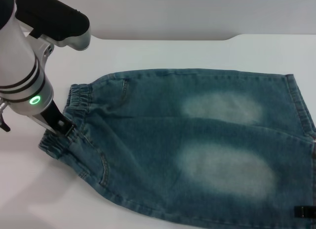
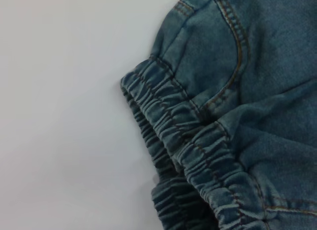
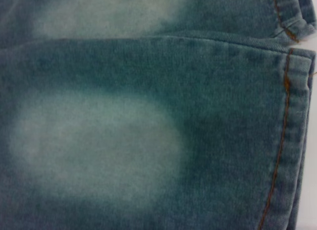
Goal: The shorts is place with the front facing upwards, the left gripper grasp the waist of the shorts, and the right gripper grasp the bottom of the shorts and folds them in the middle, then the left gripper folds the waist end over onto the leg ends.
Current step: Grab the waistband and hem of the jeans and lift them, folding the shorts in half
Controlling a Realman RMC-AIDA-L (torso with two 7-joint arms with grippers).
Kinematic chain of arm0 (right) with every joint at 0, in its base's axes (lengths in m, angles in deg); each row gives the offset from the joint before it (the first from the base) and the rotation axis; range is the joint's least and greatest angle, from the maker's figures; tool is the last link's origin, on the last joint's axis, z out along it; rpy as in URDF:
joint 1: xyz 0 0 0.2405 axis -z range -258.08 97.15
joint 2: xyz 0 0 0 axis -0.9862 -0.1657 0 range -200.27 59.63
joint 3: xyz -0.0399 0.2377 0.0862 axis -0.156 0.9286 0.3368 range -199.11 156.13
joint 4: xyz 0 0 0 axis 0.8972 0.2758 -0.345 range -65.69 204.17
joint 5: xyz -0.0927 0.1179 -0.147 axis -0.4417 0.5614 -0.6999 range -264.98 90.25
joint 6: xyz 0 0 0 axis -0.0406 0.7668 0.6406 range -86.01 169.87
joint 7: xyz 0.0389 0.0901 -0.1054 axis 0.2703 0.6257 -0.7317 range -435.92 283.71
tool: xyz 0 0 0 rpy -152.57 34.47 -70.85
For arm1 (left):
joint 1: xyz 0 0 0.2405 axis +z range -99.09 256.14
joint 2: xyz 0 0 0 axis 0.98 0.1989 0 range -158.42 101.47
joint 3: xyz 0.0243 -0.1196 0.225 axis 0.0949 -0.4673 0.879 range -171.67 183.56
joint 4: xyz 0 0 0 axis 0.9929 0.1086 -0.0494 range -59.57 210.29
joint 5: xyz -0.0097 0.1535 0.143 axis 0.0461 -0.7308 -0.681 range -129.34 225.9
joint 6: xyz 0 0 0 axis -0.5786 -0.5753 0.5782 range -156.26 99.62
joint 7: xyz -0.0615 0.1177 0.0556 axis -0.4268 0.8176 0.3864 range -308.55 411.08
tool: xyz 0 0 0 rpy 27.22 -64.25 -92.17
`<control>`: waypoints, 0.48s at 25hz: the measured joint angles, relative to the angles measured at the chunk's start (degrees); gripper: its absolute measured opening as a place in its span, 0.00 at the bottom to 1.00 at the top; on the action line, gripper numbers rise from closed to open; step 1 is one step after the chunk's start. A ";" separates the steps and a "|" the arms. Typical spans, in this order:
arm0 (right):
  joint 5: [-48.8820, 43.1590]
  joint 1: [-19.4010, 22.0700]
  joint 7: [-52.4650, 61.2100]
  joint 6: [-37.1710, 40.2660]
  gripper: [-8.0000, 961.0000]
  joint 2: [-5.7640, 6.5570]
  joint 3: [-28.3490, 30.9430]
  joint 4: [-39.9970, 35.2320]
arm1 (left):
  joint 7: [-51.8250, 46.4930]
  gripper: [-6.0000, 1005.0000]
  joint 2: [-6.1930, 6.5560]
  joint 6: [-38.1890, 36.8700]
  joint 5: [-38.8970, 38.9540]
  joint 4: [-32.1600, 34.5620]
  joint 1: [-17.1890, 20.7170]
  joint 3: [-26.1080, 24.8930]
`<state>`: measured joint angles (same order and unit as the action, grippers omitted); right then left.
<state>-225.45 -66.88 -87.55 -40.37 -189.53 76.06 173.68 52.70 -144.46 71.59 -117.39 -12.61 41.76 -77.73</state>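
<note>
Shorts [image 1: 197, 145] lie on the white table [image 1: 148, 51], front up, elastic waistband [image 1: 74, 115] held up off it toward the robot's left, leg hems [image 1: 301, 110] toward its right.

Head view: left gripper [image 1: 61, 126] is at the near corner of the waistband, dark fingers touching the gathered elastic. Can't tell whether they have closed on cloth or merely rest on it. Right gripper [image 1: 305, 211] shows only as a dark sliver by the near leg hem; its opening is unreadable.

Left wrist view: bunched waistband [image 2: 188, 141] and a pocket seam [image 2: 237, 51], no fingers visible (so grip unconfirmed here too).

Right wrist view: faded patch [image 3: 99, 145] and the hem with orange stitching [image 3: 280, 141], camera sitting very close above the near leg; again no fingers.

Risks, as I judge them:
- Left pinches only the top layer of elastic, so the back layer stays down and the fold skews.
- The ruffled band slips out on lift, because elastic compresses.
- Right catches one hem layer, or lifts out of step with left, dragging the shorts sideways and leaving an off-centre crease.
</note>
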 joint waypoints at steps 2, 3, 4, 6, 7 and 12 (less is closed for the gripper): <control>0.01 -0.03 0.02 0.05 0.73 0.01 -0.02 -0.15 | 0.12 0.04 -0.03 -0.01 0.00 0.00 0.00 0.00; 0.01 -0.04 0.02 0.05 0.73 0.02 -0.05 -0.22 | 0.14 0.04 -0.03 -0.02 0.00 0.00 0.00 0.00; 0.01 -0.04 0.02 0.05 0.73 0.03 -0.07 -0.28 | 0.14 0.04 -0.03 -0.02 0.00 0.00 0.01 0.00; 0.02 -0.05 0.02 0.05 0.73 0.03 -0.08 -0.31 | 0.17 0.04 -0.03 -0.03 0.00 0.00 0.01 0.00; 0.01 -0.05 0.02 0.05 0.72 0.03 -0.11 -0.34 | 0.20 0.04 -0.03 -0.03 0.00 0.06 0.02 0.00; 0.09 -0.41 -0.20 0.18 0.72 0.18 -0.85 -1.65 | 0.49 0.04 -0.05 -0.06 0.00 0.53 0.02 0.01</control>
<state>-225.37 -67.29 -87.76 -40.19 -189.36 75.21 172.03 53.19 -144.51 71.52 -117.39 -12.08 41.78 -77.72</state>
